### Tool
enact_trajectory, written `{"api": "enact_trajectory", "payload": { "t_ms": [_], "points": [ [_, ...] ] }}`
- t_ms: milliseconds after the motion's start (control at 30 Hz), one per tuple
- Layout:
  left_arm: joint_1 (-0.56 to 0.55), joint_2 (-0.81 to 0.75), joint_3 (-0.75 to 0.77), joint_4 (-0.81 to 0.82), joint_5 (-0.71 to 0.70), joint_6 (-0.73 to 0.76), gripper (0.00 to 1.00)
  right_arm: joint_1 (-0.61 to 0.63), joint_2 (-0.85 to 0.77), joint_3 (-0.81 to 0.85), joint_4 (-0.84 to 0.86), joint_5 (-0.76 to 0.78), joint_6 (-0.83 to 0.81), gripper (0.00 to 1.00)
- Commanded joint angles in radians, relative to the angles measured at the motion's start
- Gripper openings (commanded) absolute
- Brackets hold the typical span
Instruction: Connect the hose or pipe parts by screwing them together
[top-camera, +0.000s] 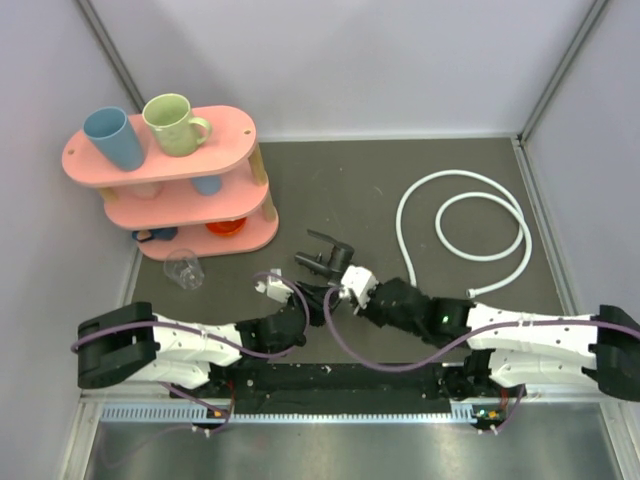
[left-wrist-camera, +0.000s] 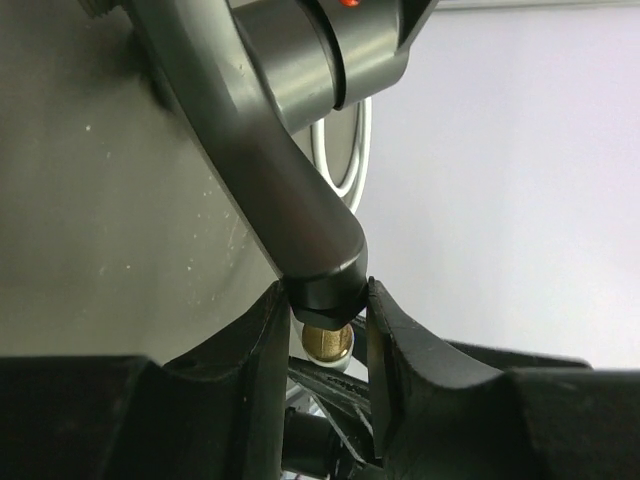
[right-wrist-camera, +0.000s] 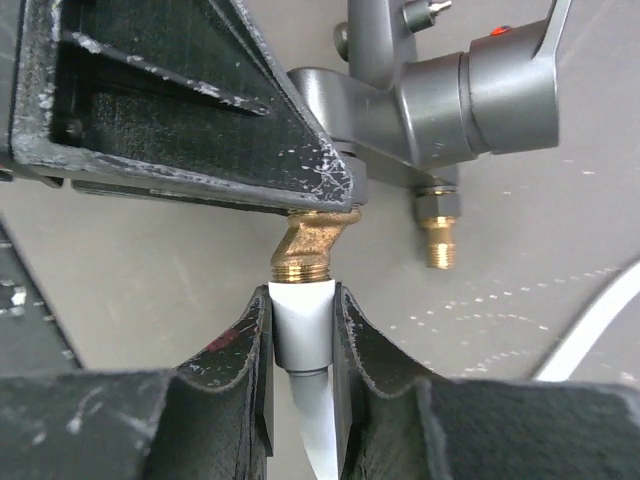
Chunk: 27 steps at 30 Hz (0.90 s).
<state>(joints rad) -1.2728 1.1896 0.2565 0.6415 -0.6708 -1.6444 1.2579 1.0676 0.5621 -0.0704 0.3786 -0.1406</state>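
Observation:
The dark grey Y-shaped tap fitting (top-camera: 325, 256) lies mid-table, between the two arms. My left gripper (left-wrist-camera: 327, 300) is shut on one black leg of the fitting (left-wrist-camera: 300, 200), with that leg's brass end (left-wrist-camera: 327, 342) poking out below the jaws. My right gripper (right-wrist-camera: 302, 312) is shut on the white hose's end nut (right-wrist-camera: 301, 325). The nut's top sits against the brass threaded end (right-wrist-camera: 314, 250) of the fitting (right-wrist-camera: 450, 100). A second brass end (right-wrist-camera: 438, 240) hangs free to the right. The rest of the white hose (top-camera: 470, 225) lies in loops at the back right.
A pink three-tier shelf (top-camera: 160, 150) with a blue cup (top-camera: 115, 138) and a green mug (top-camera: 172, 124) stands at the back left. A clear glass (top-camera: 186, 270) lies in front of it. Purple cables (top-camera: 340, 340) trail between the arms. Enclosure walls ring the table.

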Motion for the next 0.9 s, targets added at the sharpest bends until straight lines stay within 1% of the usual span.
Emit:
{"api": "enact_trajectory", "payload": {
  "t_ms": [0,67,100,167,200,333,367,400,433,467,500,567,600,667,700,733,767,800,833,867],
  "points": [
    [-0.011,0.033,-0.011,0.107,0.043,0.041,0.00,-0.221,-0.112,-0.016,0.090,-0.373,0.124,0.00],
    [-0.011,0.053,-0.014,0.130,0.042,0.052,0.00,-0.276,-0.118,-0.033,0.101,-0.492,0.156,0.00],
    [-0.011,0.057,-0.014,0.139,0.042,0.052,0.00,-0.345,-0.110,-0.045,0.107,-0.611,0.174,0.00],
    [-0.011,0.070,-0.014,0.152,0.042,0.058,0.00,-0.411,-0.095,-0.056,0.125,-0.711,0.238,0.00],
    [-0.011,0.074,-0.014,0.158,0.045,0.058,0.00,-0.458,-0.068,-0.057,0.126,-0.797,0.284,0.00],
    [-0.011,0.074,-0.014,0.158,0.037,0.066,0.00,-0.500,-0.040,-0.083,0.184,-0.886,0.369,0.00],
    [-0.011,0.074,-0.014,0.155,0.036,0.067,0.00,-0.506,-0.038,-0.100,0.208,-0.909,0.387,0.01],
    [-0.011,0.074,-0.014,0.152,0.033,0.067,0.00,-0.515,-0.035,-0.102,0.225,-0.915,0.412,0.05],
    [-0.011,0.070,-0.014,0.143,0.027,0.067,0.00,-0.520,-0.028,-0.102,0.221,-0.912,0.411,0.09],
    [-0.011,0.068,-0.013,0.136,0.025,0.061,0.00,-0.520,-0.024,-0.090,0.207,-0.890,0.408,0.14],
    [-0.011,0.062,-0.013,0.129,0.020,0.057,0.00,-0.520,-0.023,-0.082,0.166,-0.876,0.392,0.26],
    [-0.011,0.056,-0.013,0.112,0.014,0.048,0.00,-0.519,-0.032,-0.064,0.123,-0.831,0.377,0.40],
    [-0.011,0.044,-0.011,0.106,0.011,0.047,0.00,-0.520,-0.044,-0.059,0.080,-0.813,0.359,0.48],
    [-0.011,0.033,-0.013,0.090,0.002,0.047,0.00,-0.509,-0.096,-0.059,0.043,-0.747,0.342,0.55],
    [-0.011,0.025,-0.013,0.087,-0.001,0.047,0.00,-0.497,-0.113,-0.059,0.031,-0.722,0.319,0.62],
    [-0.011,0.021,-0.013,0.083,-0.004,0.046,0.00,-0.486,-0.136,-0.059,0.005,-0.693,0.306,0.65],
    [-0.011,0.018,-0.011,0.075,-0.010,0.044,0.00,-0.448,-0.171,-0.057,-0.006,-0.629,0.297,0.68],
    [-0.011,0.013,-0.010,0.072,-0.013,0.044,0.00,-0.427,-0.187,-0.056,-0.015,-0.589,0.268,0.74],
    [-0.011,0.010,-0.007,0.066,-0.013,0.046,0.00,-0.402,-0.199,-0.053,-0.046,-0.546,0.254,0.77],
    [-0.011,0.010,-0.003,0.060,-0.013,0.046,0.00,-0.332,-0.210,-0.041,-0.063,-0.441,0.236,0.79]
  ]
}}
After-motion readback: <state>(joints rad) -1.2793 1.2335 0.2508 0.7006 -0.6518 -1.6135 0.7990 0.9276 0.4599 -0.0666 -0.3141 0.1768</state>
